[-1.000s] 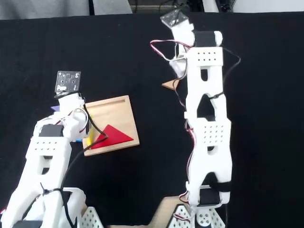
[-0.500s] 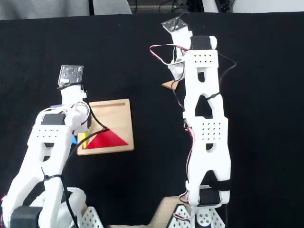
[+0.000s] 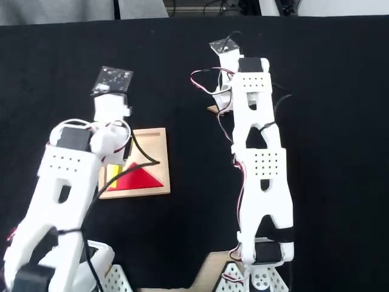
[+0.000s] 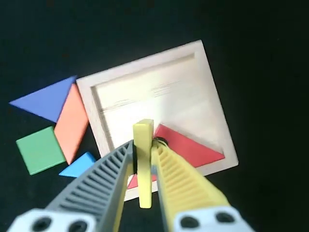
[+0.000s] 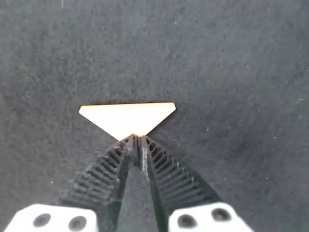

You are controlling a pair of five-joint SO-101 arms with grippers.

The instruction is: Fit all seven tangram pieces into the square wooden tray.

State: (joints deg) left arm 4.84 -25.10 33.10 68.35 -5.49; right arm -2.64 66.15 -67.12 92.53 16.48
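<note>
The square wooden tray [image 4: 145,92] holds a red triangle [image 4: 188,147] in one corner. Just above that triangle's edge is my left gripper [image 4: 143,162], shut on a yellow piece [image 4: 143,140] held on edge. In the high view the yellow piece [image 3: 112,176] hangs over the left side of the tray [image 3: 152,140]. A blue triangle [image 4: 43,99], an orange parallelogram [image 4: 71,123], a green square [image 4: 40,150] and a small light-blue triangle [image 4: 79,164] lie on the cloth beside the tray. My right gripper [image 5: 137,142] is shut, its tips at one corner of a pale triangle [image 5: 128,116] lying flat.
Black cloth covers the table. The pale triangle [image 3: 213,109] lies right of the tray, partly under the right arm [image 3: 255,121]. Open cloth stretches in front of the tray and to the far right.
My left arm has swung right and forward with the yellow piece, now over the tray. The tray has turned squarer and slid a little. The right arm has come down to the table.
</note>
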